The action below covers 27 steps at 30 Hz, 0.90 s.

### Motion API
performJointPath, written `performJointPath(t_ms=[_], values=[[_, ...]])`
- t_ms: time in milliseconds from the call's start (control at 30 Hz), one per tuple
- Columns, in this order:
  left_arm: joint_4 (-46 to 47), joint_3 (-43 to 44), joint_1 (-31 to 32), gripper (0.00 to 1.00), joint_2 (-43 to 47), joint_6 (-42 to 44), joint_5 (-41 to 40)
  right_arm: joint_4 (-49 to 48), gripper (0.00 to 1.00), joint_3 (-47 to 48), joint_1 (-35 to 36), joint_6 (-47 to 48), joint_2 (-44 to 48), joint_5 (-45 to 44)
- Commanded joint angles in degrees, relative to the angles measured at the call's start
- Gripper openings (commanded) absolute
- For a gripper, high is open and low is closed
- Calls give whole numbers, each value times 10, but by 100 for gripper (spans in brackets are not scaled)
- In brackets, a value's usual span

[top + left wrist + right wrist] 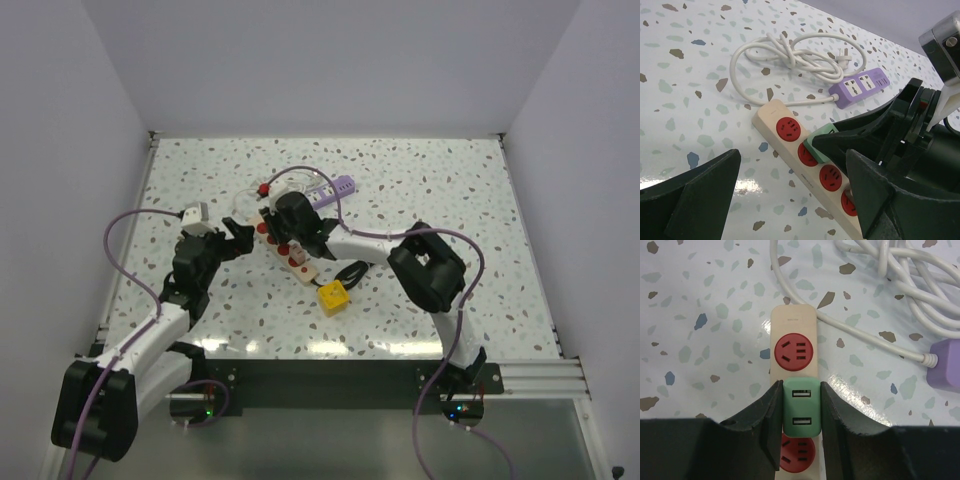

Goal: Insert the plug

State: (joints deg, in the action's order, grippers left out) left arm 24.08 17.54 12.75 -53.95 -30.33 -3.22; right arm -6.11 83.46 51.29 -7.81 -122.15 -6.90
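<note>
Plug (800, 412) clamped inside right hand (800, 392).

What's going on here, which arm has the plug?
The right claw is shut on the green plug, holding it at the second red socket of the cream power strip. Whether the plug is fully seated cannot be told. The left claw is open and holds nothing, close beside the strip. A purple power strip with its coiled white cord lies farther back, untouched.
</note>
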Motion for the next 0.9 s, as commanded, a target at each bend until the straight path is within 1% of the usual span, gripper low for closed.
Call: performJointPath(t_ms=[0,133,400,667,867], values=[[9,-4,-4,92,11,15,3,254,0,-95,20,-21,-104,-2],[9,-3,-4,92,12,14,6,240,0,-116,25,-33,-110,2],[6,-5,-4,92,18,14,7,248,0,-124,36,-35,-115,-20],[7,-6,-4,92,22,14,9,240,0,-174,42,-48,-93,-16],[10,-5,-4,92,20,14,10,271,0,-135,43,-27,-57,-22]])
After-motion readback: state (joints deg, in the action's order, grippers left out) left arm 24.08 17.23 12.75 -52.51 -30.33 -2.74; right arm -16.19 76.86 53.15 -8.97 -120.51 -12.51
